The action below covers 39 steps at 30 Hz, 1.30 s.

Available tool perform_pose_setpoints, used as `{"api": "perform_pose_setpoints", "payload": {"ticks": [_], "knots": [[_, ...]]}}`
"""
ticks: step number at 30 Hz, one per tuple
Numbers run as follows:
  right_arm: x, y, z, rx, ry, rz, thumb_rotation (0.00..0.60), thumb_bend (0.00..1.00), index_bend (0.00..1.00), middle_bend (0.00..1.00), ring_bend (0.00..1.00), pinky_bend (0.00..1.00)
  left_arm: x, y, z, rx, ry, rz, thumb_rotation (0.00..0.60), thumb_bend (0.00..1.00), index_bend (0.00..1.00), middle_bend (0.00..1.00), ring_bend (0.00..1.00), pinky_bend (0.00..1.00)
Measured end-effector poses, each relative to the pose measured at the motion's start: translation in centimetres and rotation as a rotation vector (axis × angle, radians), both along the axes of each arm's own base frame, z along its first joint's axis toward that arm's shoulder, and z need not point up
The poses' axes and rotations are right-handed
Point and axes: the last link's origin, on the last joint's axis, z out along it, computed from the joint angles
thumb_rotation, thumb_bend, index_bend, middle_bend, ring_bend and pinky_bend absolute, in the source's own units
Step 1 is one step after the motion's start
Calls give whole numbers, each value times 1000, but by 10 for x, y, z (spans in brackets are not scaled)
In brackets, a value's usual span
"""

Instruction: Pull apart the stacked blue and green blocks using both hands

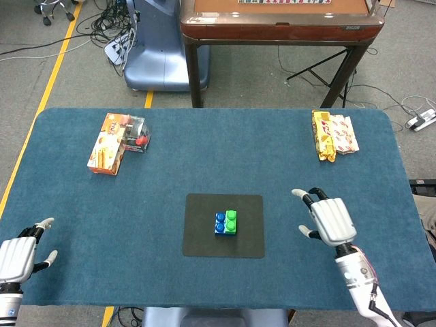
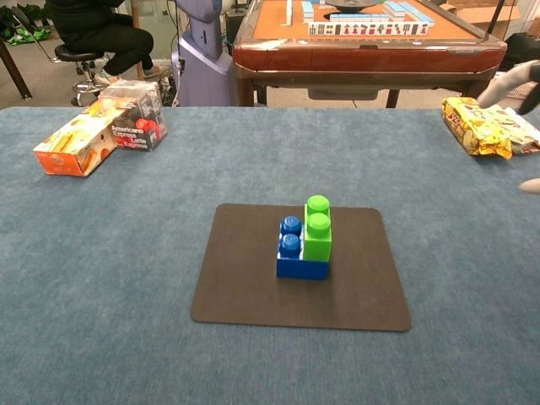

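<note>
A green block (image 1: pixel 231 220) (image 2: pixel 317 228) stands plugged onto the right half of a wider blue block (image 1: pixel 220 224) (image 2: pixel 294 256), both on a black mat (image 1: pixel 204 231) (image 2: pixel 253 278) at the table's middle. My right hand (image 1: pixel 329 220) hovers open, fingers spread, to the right of the mat and apart from the blocks; only its fingertips (image 2: pixel 515 84) show at the right edge of the chest view. My left hand (image 1: pixel 17 255) is open at the table's front left corner, far from the blocks.
An orange box and a clear packet (image 1: pixel 117 141) (image 2: pixel 101 125) lie at the back left. Yellow snack packs (image 1: pixel 332 135) (image 2: pixel 485 125) lie at the back right. A brown table (image 1: pixel 279 24) stands beyond the blue tabletop's far edge.
</note>
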Motion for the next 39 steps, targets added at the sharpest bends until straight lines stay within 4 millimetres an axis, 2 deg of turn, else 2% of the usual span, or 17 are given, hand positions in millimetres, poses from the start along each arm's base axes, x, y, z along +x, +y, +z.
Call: {"api": "perform_pose_setpoints", "payload": {"ticks": [6,18,33,39], "knots": [[28,-11,-38,78,-35,28,600,0,243,1000,1000,1000,-2,-1,-1,-8,-3,8,600,278,241,304,340,661],[55,-14,-88,142,-96,100,600,0,197,1000,1000,1000,-2,-1,-4,-13,-13,9,600,278,244,304,340,661],[78,-16,-127,174,-109,178,600,0,185,1000,1000,1000,-6,-3,-5,-26,-26,16,600,279,244,304,343,661],[82,-21,-137,168,-108,174,600,0,145,1000,1000,1000,-9,-5,-7,-34,-29,25,600,278,244,304,343,661]]}}
